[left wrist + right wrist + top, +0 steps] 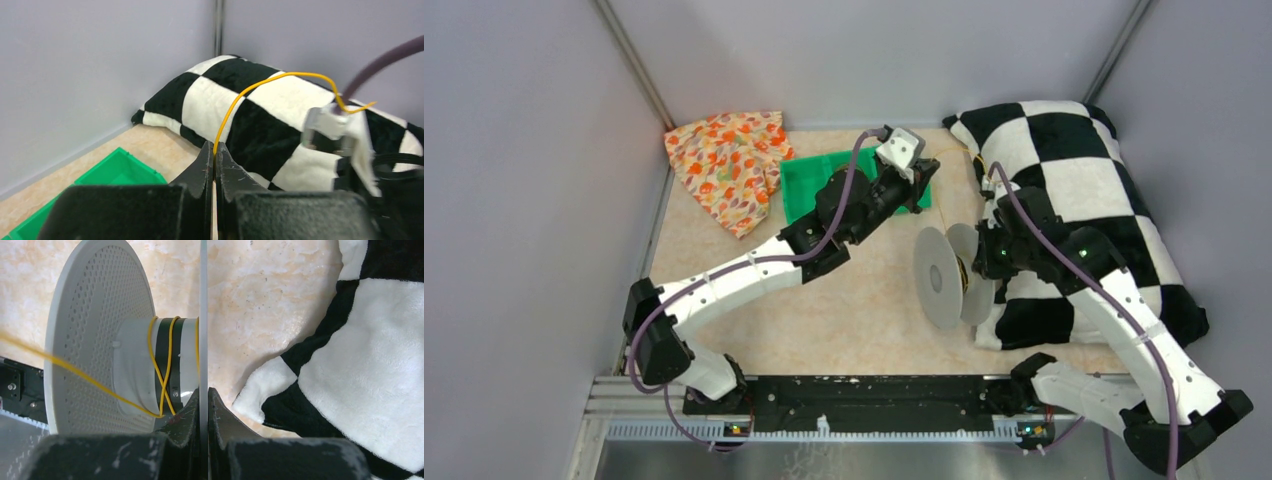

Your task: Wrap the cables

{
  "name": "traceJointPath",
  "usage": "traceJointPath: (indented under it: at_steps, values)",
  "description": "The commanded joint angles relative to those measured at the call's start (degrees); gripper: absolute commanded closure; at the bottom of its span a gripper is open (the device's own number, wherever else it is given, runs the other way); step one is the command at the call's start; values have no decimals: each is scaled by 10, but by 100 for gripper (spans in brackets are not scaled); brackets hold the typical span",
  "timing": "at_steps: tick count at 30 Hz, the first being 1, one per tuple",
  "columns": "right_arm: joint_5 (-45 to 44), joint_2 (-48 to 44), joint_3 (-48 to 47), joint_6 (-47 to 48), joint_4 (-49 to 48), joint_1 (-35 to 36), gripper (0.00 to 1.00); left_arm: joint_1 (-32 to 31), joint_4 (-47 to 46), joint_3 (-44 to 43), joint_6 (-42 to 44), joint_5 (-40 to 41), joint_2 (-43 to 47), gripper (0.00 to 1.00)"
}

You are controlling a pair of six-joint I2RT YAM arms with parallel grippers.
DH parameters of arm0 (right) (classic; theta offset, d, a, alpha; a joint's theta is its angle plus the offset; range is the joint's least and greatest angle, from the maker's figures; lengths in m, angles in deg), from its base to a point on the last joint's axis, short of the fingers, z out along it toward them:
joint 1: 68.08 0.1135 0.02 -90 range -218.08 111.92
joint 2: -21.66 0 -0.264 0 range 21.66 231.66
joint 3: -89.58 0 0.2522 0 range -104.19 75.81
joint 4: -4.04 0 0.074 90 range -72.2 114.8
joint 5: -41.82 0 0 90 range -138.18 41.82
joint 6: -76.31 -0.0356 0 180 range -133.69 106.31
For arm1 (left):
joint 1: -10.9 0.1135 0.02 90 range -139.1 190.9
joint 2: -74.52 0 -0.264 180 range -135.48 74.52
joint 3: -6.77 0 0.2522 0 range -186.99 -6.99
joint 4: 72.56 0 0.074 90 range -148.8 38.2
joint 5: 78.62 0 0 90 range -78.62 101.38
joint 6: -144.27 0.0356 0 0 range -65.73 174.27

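Note:
The thin yellow cable [235, 107] rises from my left gripper [215, 147], which is shut on it, and arcs to the right over the pillow. Several turns of the cable [165, 362] lie crossed on the hub of the grey round spool [95, 340]. One strand runs off to the left across the perforated flange. My right gripper [203, 392] is shut on the thin edge of the spool's other flange [203, 300]. In the top view the spool [941, 278] stands on edge mid-table, held by my right gripper [982, 265]. My left gripper [924, 172] is raised over the green bin's right end.
A green bin [809, 188] sits at the back middle, also low left in the left wrist view [120, 172]. A floral cloth [729, 165] lies back left. A black-and-white checkered pillow [1074, 190] fills the right side, close behind the spool. Grey walls enclose the table.

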Motion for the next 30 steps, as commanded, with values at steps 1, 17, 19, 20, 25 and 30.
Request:
traceJointPath:
  at_steps: [1,17,19,20,25,30]
  values:
    - [50,-34,-37,26,-7,5,100,33,-45,-24,-18,-34,-17,100]
    - [30,-70,-127,-56,-64,5,100,115,-161,164,-219,-34,16,100]
    - [3,-74,-122,-93,-90,6,100,115,-167,183,-248,-27,25,100]
    - [-1,-76,-116,-106,-106,5,100,114,-171,192,-262,-29,28,100]
    - [4,-75,-97,-149,-197,6,100,115,-140,196,-314,-82,22,100]
    - [-20,-58,-110,-159,-237,6,100,115,-164,227,-363,-85,35,100]
